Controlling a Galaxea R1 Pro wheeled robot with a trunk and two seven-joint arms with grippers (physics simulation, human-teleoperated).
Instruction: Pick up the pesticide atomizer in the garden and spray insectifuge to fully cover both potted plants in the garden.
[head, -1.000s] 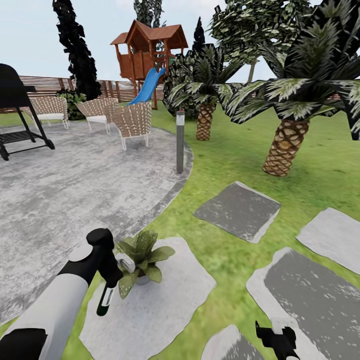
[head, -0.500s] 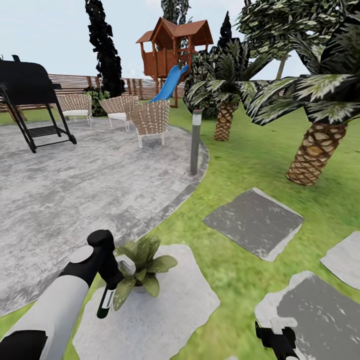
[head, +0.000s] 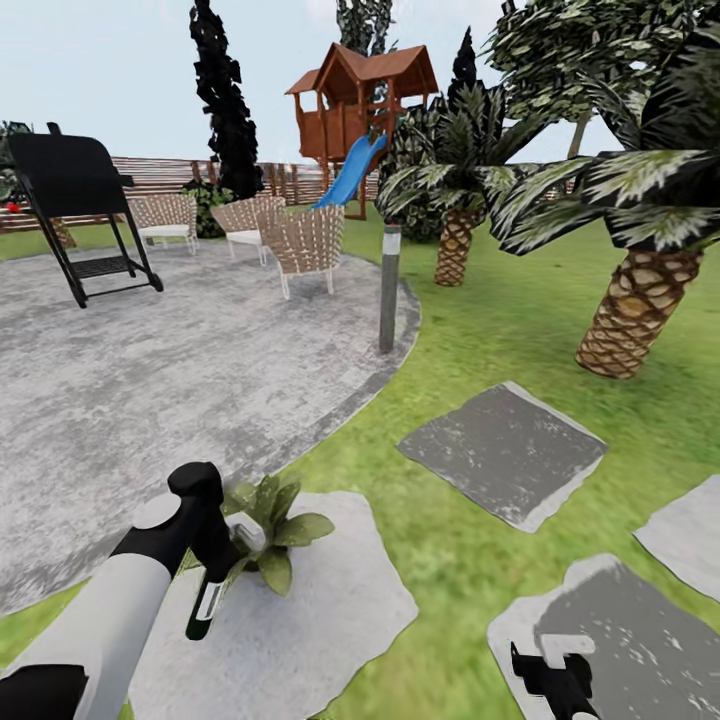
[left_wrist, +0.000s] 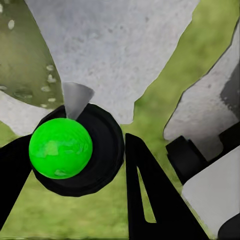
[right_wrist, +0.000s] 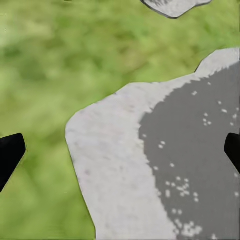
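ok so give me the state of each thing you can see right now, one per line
left gripper: jaws shut on the pesticide atomizer, bottle hanging down
right gripper: jaws open, empty, over a stepping stone
potted plant: upright on a pale stone slab, beside the atomizer

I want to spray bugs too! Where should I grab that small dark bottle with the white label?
Probably the slim dark bottle with a white label by its upper body, just under the whitish trigger head, from the side. It is narrow there, and the left gripper clasps it so.
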